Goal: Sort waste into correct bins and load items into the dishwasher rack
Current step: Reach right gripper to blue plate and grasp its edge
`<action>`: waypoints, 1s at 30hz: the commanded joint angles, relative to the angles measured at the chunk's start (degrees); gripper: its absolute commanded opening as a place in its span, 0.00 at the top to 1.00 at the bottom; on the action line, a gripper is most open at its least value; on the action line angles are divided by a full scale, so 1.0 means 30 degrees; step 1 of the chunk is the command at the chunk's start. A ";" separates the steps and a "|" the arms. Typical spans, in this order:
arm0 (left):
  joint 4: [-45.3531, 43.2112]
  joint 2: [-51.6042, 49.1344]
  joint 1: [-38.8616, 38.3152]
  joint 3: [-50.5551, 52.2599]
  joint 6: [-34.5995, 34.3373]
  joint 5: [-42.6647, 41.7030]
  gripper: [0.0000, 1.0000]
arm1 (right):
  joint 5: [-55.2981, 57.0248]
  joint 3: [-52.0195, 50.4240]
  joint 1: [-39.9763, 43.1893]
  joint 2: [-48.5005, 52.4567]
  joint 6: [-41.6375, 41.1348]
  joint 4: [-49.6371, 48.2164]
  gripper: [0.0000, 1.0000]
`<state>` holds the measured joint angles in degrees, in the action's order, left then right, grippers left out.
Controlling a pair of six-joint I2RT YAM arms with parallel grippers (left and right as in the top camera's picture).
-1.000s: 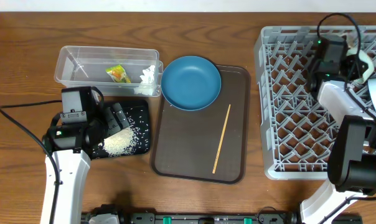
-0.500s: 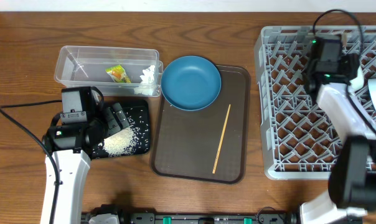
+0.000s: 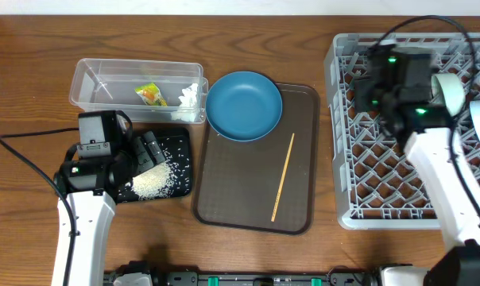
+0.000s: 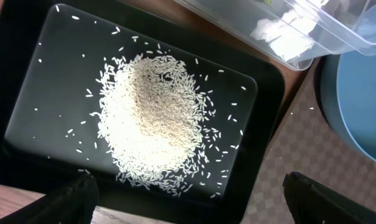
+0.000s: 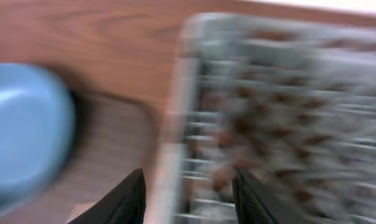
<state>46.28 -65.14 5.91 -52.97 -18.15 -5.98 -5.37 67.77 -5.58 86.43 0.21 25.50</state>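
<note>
Your right tool [image 5: 188, 186] has swung left across the grey lattice rack [image 3: 359, 183], fingers parted and empty; your left tool [image 4: 189, 194] hangs spread over white rice [image 4: 154, 118] heaped in the black tray [image 4: 26, 93]

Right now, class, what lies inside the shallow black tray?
A heap of white rice lies in the black tray, with loose grains scattered around it; nothing else shows. From overhead the left arm hides the tray's left part.
</note>
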 commanded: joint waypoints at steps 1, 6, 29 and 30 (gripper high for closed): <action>0.0058 -0.0036 0.0058 -0.0175 -0.0022 0.0226 0.02 | -0.3351 -0.0051 -0.1610 0.1064 -0.3198 -0.0066 0.54; 0.0058 -0.0036 0.0058 -0.0175 -0.0029 0.0226 0.02 | -0.3286 -0.0051 -0.3548 0.2914 -0.4182 -0.0736 0.51; 0.0058 -0.0036 0.0058 -0.0175 -0.0022 0.0226 0.02 | 0.0510 -0.0051 -0.6448 0.8735 -0.7650 -0.4634 0.76; 0.0058 -0.0036 0.0058 -0.0175 -0.0022 0.0226 0.02 | 0.0510 -0.0051 -0.6448 0.8735 -0.7679 -0.4619 0.90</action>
<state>46.28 -65.14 5.89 -52.97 -18.15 -6.00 -5.37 67.75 -24.51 112.01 -22.09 11.46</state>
